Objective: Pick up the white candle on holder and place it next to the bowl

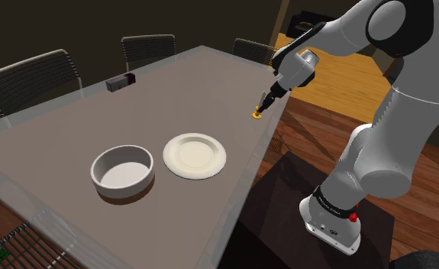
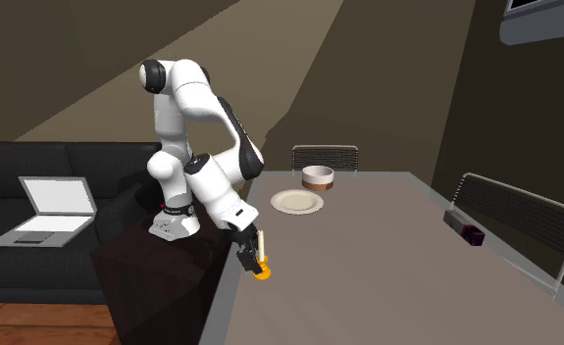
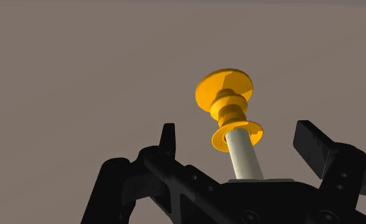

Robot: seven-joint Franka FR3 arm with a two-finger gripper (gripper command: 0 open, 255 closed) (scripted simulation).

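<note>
A white candle in an orange holder stands near the table's edge, at the shoulder view's right. My black gripper is open and straddles the candle. Its fingers stand apart on either side and do not touch the candle. In the second exterior view the gripper sits low beside the candle. The round white bowl stands farther along the table, also seen in the second exterior view.
A white plate lies between bowl and candle. A small dark box rests at the table's far side. Chairs line the table. The dark stand is beside the table edge, with a sofa and laptop behind it.
</note>
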